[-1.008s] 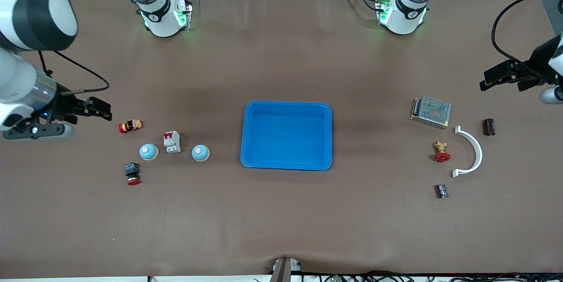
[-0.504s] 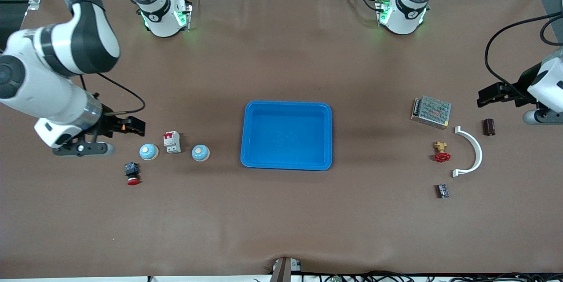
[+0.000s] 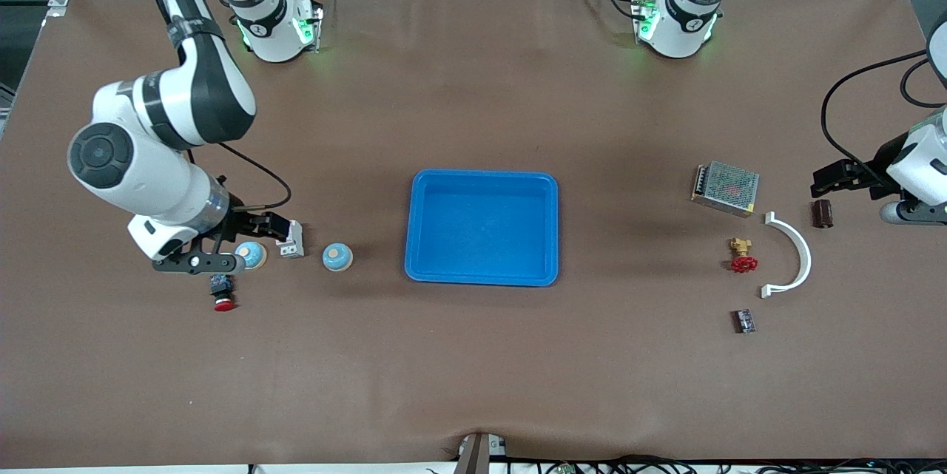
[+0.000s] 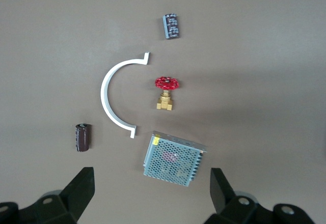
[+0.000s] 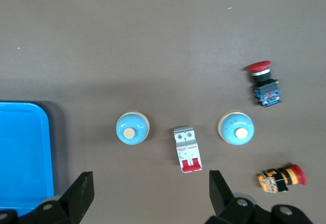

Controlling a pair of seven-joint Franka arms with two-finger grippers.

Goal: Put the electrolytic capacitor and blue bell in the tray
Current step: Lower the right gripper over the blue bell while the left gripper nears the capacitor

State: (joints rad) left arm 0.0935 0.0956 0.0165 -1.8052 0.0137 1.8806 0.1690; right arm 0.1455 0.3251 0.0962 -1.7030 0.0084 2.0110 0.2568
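While the front view shows the whole table, each wrist view shows only the things under one claw.

The right claw [image 3: 277,226] hangs over the things at the right arm's end of the table. Its fingers [image 5: 79,196] are spread wide and hold nothing. In the front view this claw and arm hide part of one blue bell [image 3: 251,255] and part of the white breaker [image 3: 293,239]. The right wrist view shows them whole: two bells [image 5: 132,129] [image 5: 236,128] with the breaker [image 5: 187,149] between them. It also shows an orange button [image 5: 281,178] that the arm hides in the front view, and a red push button [image 5: 264,83]. The second bell [image 3: 337,257] sits between the claw and the tray [image 3: 482,227]. The tray lies at the middle of the table, and only its corner [image 5: 25,158] shows in the right wrist view.

The left claw [image 3: 851,177] hangs over the left arm's end, its fingers [image 4: 81,191] wide apart too, holding nothing. The brown capacitor [image 3: 822,213] lies just under it on the table. The left wrist view shows the capacitor [image 4: 83,137] beside a white curved piece [image 4: 113,94], with a red valve [image 4: 166,91], a metal box [image 4: 173,159] and a small dark part [image 4: 171,26].
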